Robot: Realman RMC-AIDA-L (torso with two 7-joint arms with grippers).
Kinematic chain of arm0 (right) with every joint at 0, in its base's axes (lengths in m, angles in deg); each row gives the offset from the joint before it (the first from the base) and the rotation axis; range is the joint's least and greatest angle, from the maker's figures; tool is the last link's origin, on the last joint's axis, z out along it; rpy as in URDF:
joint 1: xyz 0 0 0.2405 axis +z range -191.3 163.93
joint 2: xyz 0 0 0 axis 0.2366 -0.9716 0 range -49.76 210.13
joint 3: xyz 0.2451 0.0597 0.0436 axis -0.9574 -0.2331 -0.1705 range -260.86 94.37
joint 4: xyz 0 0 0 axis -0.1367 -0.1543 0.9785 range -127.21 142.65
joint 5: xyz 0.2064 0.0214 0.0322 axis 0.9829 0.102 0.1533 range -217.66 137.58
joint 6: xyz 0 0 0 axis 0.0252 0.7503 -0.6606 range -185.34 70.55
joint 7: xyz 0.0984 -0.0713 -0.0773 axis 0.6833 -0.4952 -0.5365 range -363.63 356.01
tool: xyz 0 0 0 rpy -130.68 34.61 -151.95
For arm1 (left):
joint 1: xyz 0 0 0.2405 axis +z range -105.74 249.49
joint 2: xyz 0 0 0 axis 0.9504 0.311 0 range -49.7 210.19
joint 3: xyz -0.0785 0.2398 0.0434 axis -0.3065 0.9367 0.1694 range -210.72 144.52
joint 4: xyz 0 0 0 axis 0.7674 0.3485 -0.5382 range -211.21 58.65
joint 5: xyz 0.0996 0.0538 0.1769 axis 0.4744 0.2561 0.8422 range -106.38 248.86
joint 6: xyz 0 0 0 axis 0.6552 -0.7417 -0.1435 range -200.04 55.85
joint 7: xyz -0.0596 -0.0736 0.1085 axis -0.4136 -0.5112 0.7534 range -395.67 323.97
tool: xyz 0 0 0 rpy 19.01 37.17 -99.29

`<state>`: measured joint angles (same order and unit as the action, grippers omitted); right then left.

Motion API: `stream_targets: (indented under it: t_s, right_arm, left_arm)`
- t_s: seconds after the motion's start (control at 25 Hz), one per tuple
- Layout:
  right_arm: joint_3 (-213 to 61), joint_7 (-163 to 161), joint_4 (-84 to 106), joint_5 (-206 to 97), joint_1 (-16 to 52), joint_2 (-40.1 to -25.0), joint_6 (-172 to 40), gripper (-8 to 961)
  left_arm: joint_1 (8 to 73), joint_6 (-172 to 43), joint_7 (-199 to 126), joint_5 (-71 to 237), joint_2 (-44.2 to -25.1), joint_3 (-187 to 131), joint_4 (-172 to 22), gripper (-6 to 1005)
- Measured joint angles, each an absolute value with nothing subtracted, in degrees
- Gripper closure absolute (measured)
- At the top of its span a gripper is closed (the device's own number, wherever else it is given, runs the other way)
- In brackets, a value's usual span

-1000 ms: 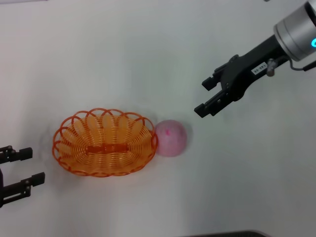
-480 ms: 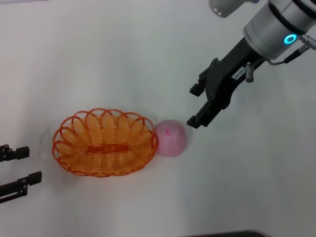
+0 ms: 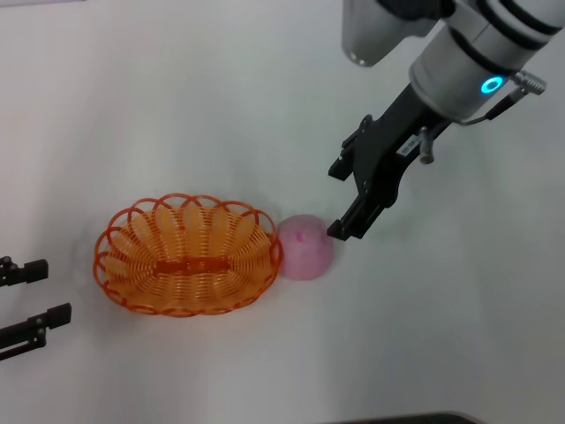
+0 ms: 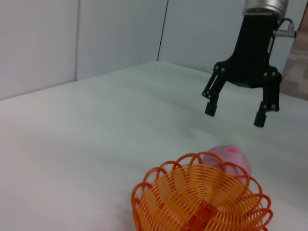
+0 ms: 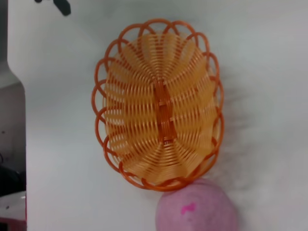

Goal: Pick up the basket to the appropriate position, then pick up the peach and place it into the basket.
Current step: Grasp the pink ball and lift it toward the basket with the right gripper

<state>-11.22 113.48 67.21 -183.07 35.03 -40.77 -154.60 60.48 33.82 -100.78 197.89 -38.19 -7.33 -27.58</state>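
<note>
Basket [image 3: 187, 255] sits upright on the white table [image 3: 177, 106], empty, and we judge its placement step done or close to it. Peach [image 3: 305, 246] rests on the table just beside the basket's rim, on the robot's right side, touching or nearly so; we cannot tell which. We see the right gripper [image 3: 346, 196] poised above and to the right of the peach, jaws spread wide with nothing between them; the left wrist view shows both fingertips clear of the fruit. Left gripper [image 3: 25, 298] is parked at the table's left edge, apart from the basket, fingers apart and empty. Remaining, by our estimate: descend over the peach, grasp, lift, release into the basket.
</note>
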Motion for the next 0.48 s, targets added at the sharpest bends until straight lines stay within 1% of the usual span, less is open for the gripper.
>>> stream_targets:
  t_s: [0.48]
  right_arm:
    - [-5.85,113.50,65.74,-179.59,34.98,-40.84,-151.56,11]
  left_arm:
    - [60.53,33.74,-100.98,197.90,-38.43,-8.23,-27.25,356]
